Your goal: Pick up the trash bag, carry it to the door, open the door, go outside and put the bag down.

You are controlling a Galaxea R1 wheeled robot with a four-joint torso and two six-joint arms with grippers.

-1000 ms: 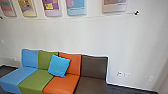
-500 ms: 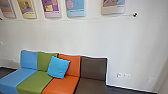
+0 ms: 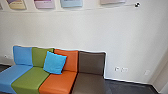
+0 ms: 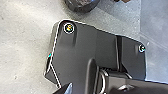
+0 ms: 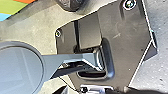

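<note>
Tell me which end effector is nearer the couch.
Probably left. The couch lies ahead, mostly leftward; both seem short of it, the right farther across. Exact gaps unclear.

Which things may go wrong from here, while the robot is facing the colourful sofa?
The dark, shiny thing, probably the trash bag, shows close to the edge of the robot's base, so it might rub or catch there during driving.

The sofa lies ahead, so going further forward could perhaps bump it.

The blue cushion leans tilted against the backrests and might topple if the sofa is knocked.
</note>
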